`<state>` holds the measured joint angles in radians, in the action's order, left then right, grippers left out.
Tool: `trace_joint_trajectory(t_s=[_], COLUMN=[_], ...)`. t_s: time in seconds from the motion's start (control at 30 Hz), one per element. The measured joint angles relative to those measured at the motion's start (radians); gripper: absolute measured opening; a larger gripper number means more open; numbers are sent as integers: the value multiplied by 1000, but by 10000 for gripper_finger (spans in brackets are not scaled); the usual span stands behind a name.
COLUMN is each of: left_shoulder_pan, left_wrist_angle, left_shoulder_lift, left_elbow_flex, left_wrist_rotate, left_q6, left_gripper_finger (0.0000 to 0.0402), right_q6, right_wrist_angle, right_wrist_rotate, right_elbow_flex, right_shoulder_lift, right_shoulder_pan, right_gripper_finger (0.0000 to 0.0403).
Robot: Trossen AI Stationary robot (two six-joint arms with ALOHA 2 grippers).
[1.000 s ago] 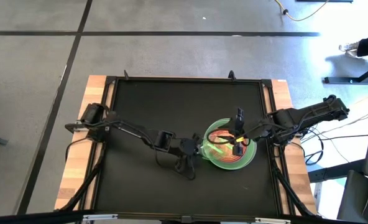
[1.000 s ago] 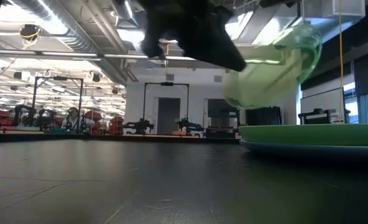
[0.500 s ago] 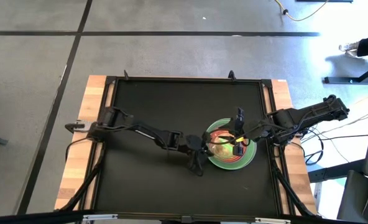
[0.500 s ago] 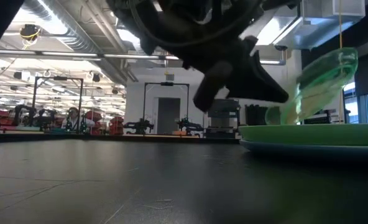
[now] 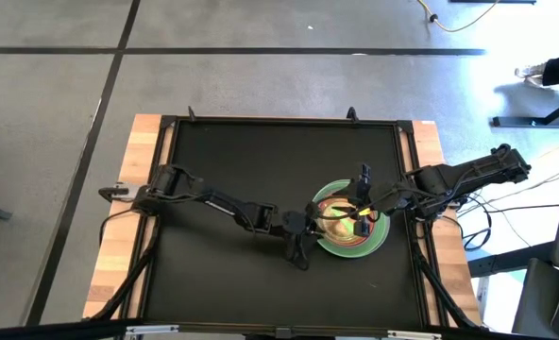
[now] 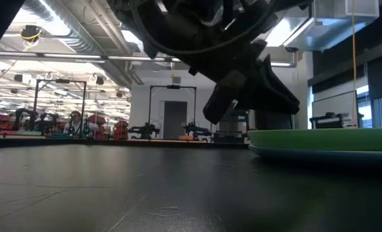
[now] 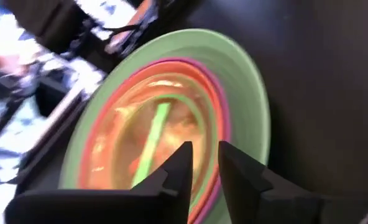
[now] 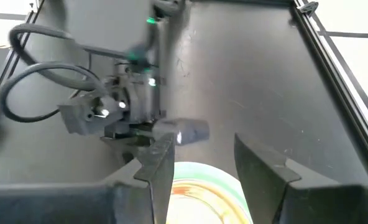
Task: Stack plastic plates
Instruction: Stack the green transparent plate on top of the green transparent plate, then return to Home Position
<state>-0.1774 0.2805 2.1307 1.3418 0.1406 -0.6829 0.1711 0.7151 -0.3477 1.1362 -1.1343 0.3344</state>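
Note:
A stack of plates lies at the table's right middle. A large green plate (image 5: 376, 242) sits over a blue one (image 6: 307, 153), and purple and orange plates (image 7: 216, 93) lie inside the green one. A small translucent dish with a green stripe (image 7: 154, 134) lies on top. My left gripper (image 7: 205, 158) is at the stack's left rim, also in the high view (image 5: 307, 229). Its fingers stand a narrow gap apart with nothing between them. My right gripper (image 8: 202, 165) hovers wide open above the stack, also in the high view (image 5: 360, 215).
The black mat (image 5: 261, 161) is bare to the left of and beyond the stack. A raised black frame (image 5: 407, 170) edges the mat, close to the stack's right side. Both arms meet over the stack.
My left gripper has carried the tilted translucent green dish toward the table's right, over the stack. The dish has dropped from its tilted stand above the green plate and now lies flat on top of the stack. It has gone from the low view.

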Motion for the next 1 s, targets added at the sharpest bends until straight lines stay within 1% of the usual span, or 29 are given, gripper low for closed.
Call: trace_joint_trajectory(t_s=[0.13,0.2,0.23,0.33,0.4,0.47,0.53,0.6,0.7,0.8,0.87,1.0], left_shoulder_pan=[-61,-90,-101,-114,-104,-85,-62,-36,-3,30,49,76], left_wrist_angle=[-33,-82,-118,-257,-329,-360,-331,-304,-199,-50,20,62], left_shoulder_lift=[-31,-67,-85,-149,-198,-262,-330,-398,-511,-630,-707,-862], left_elbow_flex=[0,0,0,-5,-28,-81,-155,-244,-392,-535,-615,-751], left_wrist_rotate=[230,302,310,275,214,140,66,28,32,34,34,37], left_q6=[0,13,36,129,200,265,317,357,405,453,492,542], left_gripper_finger=[79,80,80,80,80,80,80,80,80,80,80,80], right_q6=[0,0,-1,-3,-2,-2,-11,-24,-44,-53,-57,-72], right_wrist_angle=[1,-6,-7,-10,-27,-51,-111,-157,-222,-282,-324,-387], right_wrist_rotate=[-11,-25,-34,-70,-87,-100,-104,-105,-115,-117,-114,-105], right_elbow_flex=[-1,-12,-22,-68,-102,-144,-188,-232,-300,-375,-423,-517], right_shoulder_lift=[0,0,0,6,13,32,56,87,148,217,261,349], right_shoulder_pan=[0,0,0,0,0,0,0,-1,-1,-11,-27,-65], right_gripper_finger=[159,159,159,159,159,159,159,159,159,159,159,159])
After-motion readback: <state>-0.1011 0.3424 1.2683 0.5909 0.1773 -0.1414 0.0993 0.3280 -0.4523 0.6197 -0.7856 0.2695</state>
